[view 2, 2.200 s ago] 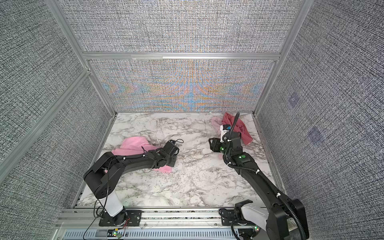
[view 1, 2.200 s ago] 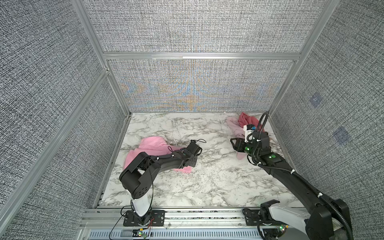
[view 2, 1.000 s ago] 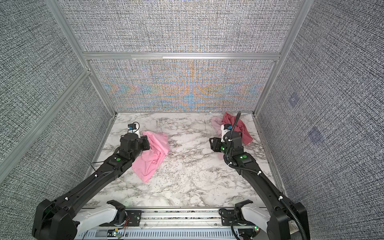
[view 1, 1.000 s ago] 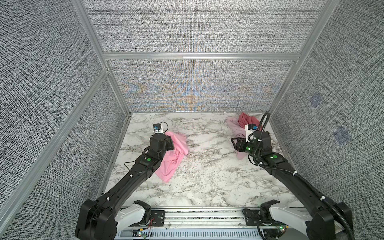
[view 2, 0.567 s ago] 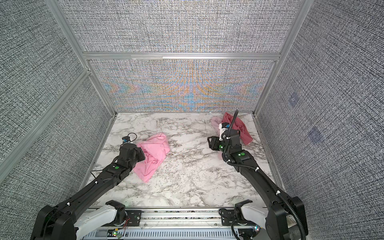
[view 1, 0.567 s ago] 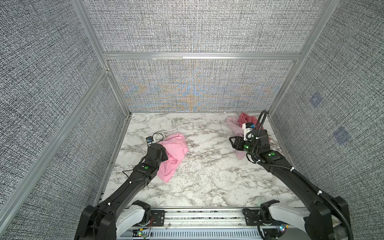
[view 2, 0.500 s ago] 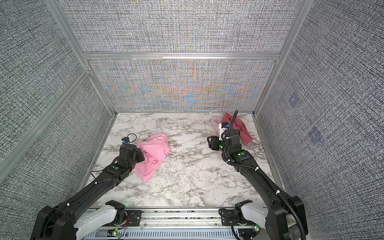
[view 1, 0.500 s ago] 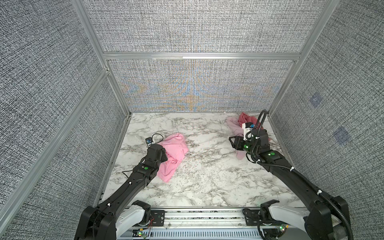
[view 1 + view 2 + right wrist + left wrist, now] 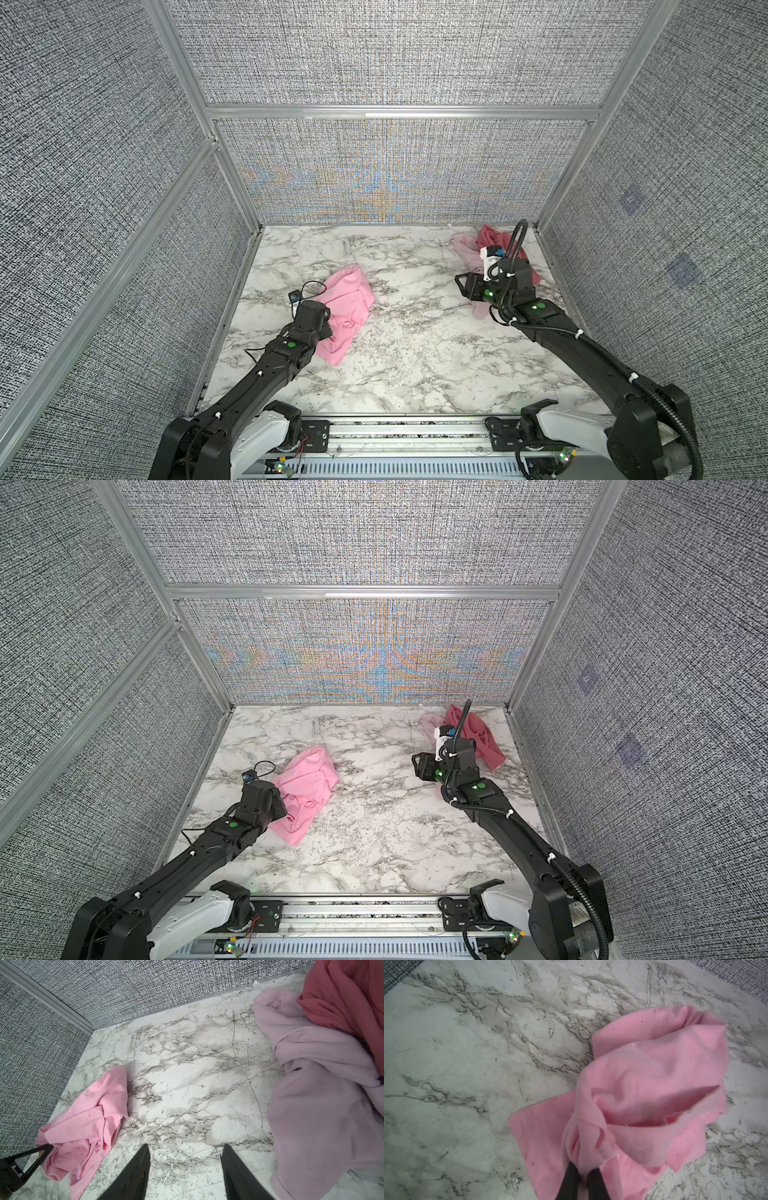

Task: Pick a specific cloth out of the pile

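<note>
Left gripper (image 9: 582, 1167) is pinched on a bunched fold of the cloth (image 9: 643, 1088). The rest of it is flopped on the marble-look table (image 9: 415, 353) just past the fingertips, left of middle in both top views. Right gripper (image 9: 185, 1151) hangs spread and empty beside the pile (image 9: 311, 1084) (pale pink plus rose-red) in the far right corner. Grey woven walls (image 9: 374, 62) on three sides.
</note>
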